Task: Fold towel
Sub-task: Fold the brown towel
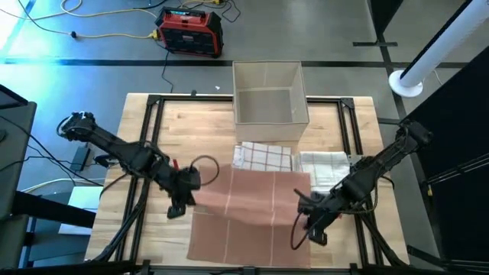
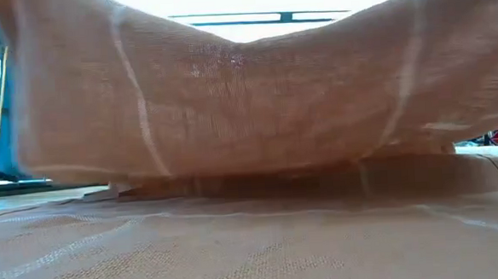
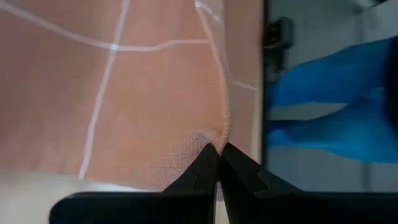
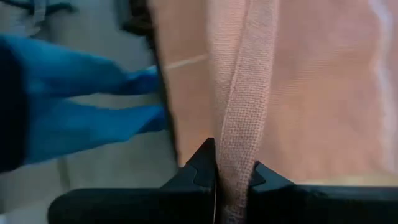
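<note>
Wood table (image 1: 176, 126), box (image 1: 269, 93) | left pincer (image 1: 177, 208), right pincer (image 1: 312, 226) each pinching towel (image 1: 252, 200)

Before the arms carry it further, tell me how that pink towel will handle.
Probably floppy: the pink towel sags between the left pincer and right pincer. Likely light, since pinched edges alone hold it up. Its coarse weave should resist slipping.

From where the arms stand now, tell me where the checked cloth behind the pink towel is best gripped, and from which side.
Grip the checked cloth at its left edge, coming from the left. It lies flat, and the lifted pink towel overlaps its near edge, but the left edge looks free. Both tools are shut on the pink towel's corners, left and right.
</note>
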`<action>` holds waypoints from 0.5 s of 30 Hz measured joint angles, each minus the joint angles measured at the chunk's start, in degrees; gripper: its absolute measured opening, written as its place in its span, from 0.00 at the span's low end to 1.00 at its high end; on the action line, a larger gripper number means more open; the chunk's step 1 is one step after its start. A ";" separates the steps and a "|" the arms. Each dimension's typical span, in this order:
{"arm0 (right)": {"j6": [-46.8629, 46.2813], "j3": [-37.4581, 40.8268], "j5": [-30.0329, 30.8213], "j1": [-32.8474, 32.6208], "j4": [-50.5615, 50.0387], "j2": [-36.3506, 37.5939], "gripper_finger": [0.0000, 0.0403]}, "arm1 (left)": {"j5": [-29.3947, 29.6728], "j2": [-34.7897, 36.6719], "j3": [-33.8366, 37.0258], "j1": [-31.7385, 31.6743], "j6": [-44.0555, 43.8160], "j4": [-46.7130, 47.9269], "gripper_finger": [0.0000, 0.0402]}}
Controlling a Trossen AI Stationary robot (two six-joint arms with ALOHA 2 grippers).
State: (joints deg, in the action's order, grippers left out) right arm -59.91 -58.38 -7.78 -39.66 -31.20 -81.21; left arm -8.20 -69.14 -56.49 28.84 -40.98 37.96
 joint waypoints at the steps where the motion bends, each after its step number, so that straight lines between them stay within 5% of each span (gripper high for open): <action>1: -0.52 0.68 -0.93 -0.25 1.61 -0.39 0.00 | -0.37 0.00 1.39 0.95 -1.62 -2.69 0.00; 9: 0.85 2.92 -10.22 -1.54 10.92 -5.27 0.00 | -4.59 -1.39 12.14 7.22 -10.32 -17.95 0.00; 15: 3.09 2.98 -13.76 -2.37 13.30 -11.77 0.00 | -2.29 -3.50 15.63 10.94 -12.81 -23.32 0.00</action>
State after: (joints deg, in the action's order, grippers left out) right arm -56.82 -55.40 -21.54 -42.03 -17.90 -92.99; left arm -10.49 -72.64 -40.86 39.78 -53.79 14.64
